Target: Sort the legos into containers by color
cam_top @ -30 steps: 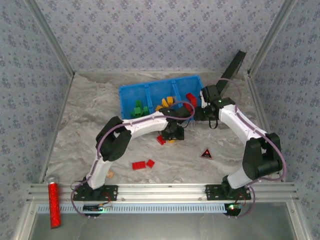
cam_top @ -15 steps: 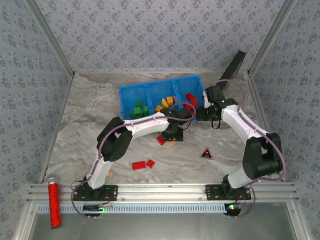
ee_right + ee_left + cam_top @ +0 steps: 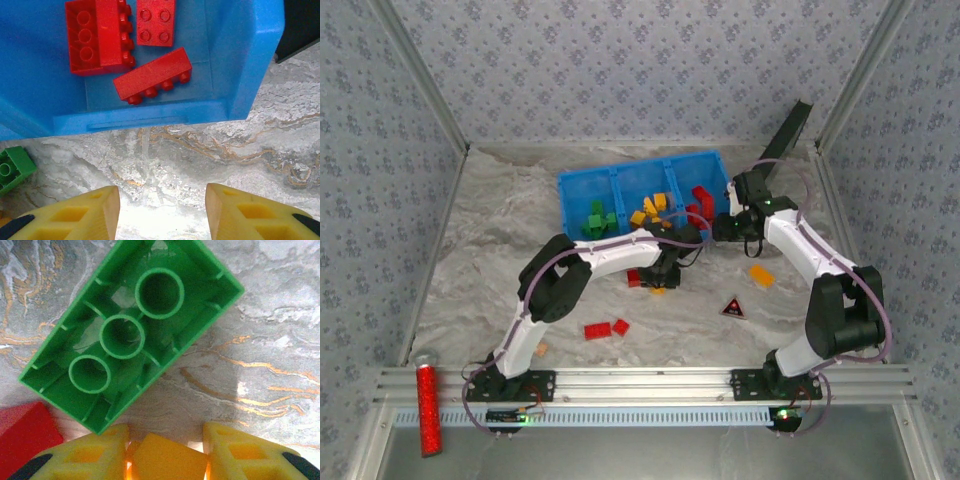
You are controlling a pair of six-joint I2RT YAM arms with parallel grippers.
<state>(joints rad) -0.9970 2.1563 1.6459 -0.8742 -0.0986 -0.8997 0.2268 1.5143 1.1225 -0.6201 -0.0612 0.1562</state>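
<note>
Sorting in progress: an orange-yellow brick point(image 3: 169, 462) is seen between the closing fingers of the left gripper point(image 3: 166, 447), low over the surface, an upturned green brick point(image 3: 131, 332) just beyond it at 12 o'clock. From above, the middle compartment point(image 3: 636, 186) of the blue bin point(image 3: 568, 196), where orange-yellow legos point(image 3: 652, 208) are gathered, is found at 12 o'clock from that gripper, near at hand. The right gripper point(image 3: 162, 210) is held open, empty, before the red compartment point(image 3: 40, 95).

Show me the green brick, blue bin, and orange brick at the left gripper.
green brick point(image 3: 132, 335): left wrist, hollow underside.
orange brick point(image 3: 169, 460): left wrist, top face.
blue bin point(image 3: 252, 60): right wrist, side wall.
</note>
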